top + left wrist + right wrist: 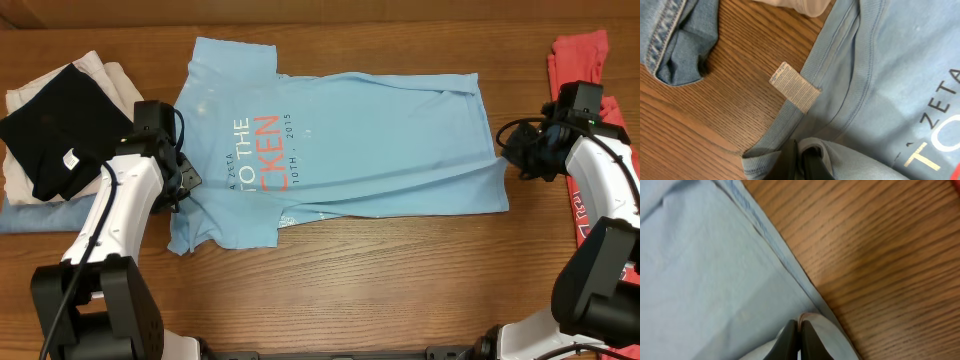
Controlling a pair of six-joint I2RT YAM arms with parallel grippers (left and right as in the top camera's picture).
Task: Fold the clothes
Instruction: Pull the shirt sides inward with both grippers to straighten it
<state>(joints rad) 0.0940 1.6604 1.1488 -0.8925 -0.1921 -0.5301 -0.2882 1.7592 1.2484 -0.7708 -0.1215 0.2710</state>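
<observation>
Wooden table (330,285). The light blue T-shirt (390,130) lies at centre, its near part lifted in a fold between the grippers, with the collar to the left and the hem to the right. The coral-red T-shirt (578,52) is bunched at the far right edge. At left, the black garment (55,135) sits on the cream cloth (100,65). The left gripper (799,152) is closed, pinching blue fabric by the collar. The right gripper (799,330) is closed, pinching the hem edge. The care label (795,93) lies out on the wood.
</observation>
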